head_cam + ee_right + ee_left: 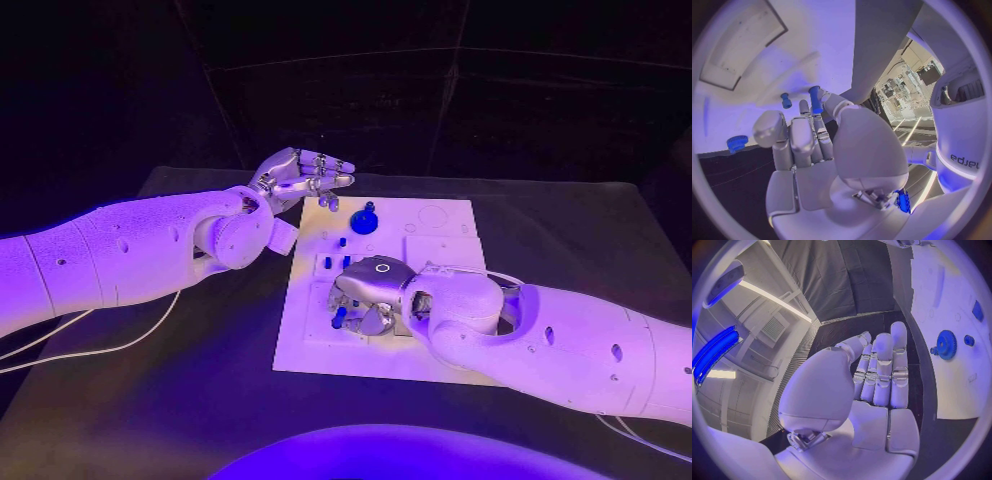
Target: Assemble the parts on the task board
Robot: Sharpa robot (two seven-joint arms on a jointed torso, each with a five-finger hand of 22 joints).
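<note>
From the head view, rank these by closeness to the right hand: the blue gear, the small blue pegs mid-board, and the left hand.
1. Small blue pegs: on the task board, just beyond the right hand.
2. Blue gear: farther up the board, toward its far end.
3. Left hand: over the board's far left corner, holding nothing.

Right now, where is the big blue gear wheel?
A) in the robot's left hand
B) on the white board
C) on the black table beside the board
B: the blue gear sits on the task board, close to the left hand, whose palm holds nothing.
</note>
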